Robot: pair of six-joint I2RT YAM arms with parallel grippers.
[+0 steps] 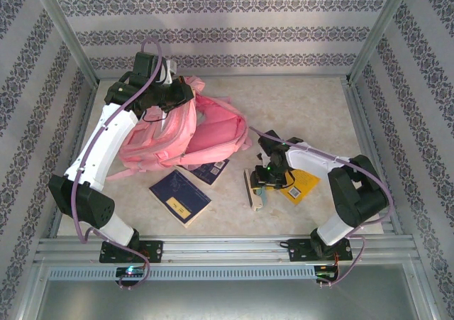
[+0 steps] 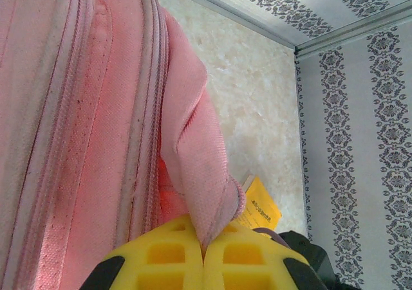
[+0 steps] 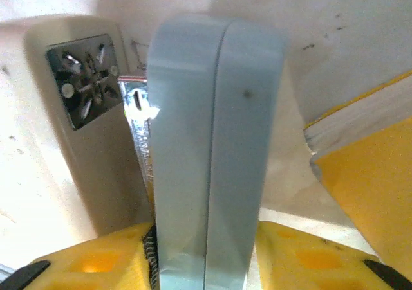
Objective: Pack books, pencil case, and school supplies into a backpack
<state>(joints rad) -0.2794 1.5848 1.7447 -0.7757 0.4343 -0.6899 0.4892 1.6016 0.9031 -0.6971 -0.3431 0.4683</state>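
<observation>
Stapler point(image 3: 212, 142) pickup is underway: right gripper point(image 3: 206, 264) pinches it, left gripper point(image 2: 203, 258) clamps a backpack point(image 2: 77, 123) flap; next, carry it to the opening.

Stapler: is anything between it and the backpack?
A dark navy book lies flat at the backpack's near edge, between it and the stapler in the right gripper. Once lifted, the stapler should pass over it. Nothing else visible. The left gripper pinches backpack fabric.
</observation>
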